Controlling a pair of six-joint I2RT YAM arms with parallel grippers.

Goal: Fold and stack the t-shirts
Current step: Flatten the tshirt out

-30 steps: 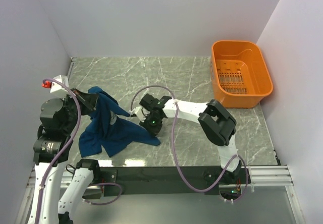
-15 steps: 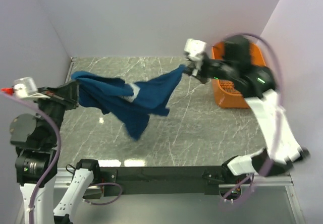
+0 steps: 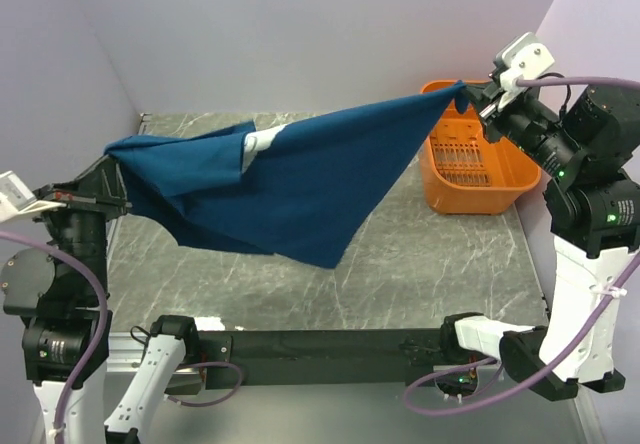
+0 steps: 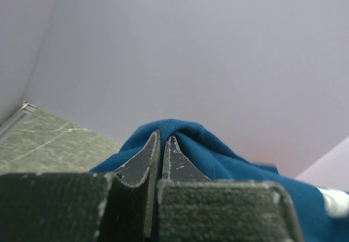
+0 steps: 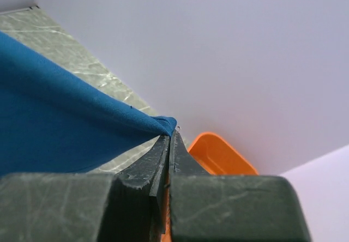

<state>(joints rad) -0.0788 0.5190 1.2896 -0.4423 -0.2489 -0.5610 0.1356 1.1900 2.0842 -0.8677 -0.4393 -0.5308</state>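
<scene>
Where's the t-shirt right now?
Top view: the t-shirt hangs stretched over the table between the left gripper and right gripper, by the orange basket.

Chest print (image 3: 262,142): only a pale sliver at a fold of the dark navy-blue cotton t-shirt (image 3: 300,179), upper centre of the top view; unreadable.
Grey marble table (image 3: 430,254): middle hidden under the cloth.
Orange plastic basket (image 3: 500,179): upper-left rim covered by a cloth corner.

A robot lab test cell, no mistaking it.
Plain pale walls (image 3: 300,34) box in a marble-patterned table (image 3: 420,264) on three sides; along its near edge runs a metal rail (image 3: 530,344) with black mounts, purple cables (image 3: 600,81) looping loose, and one orange plastic basket (image 3: 480,199) sits in the far right corner.
</scene>
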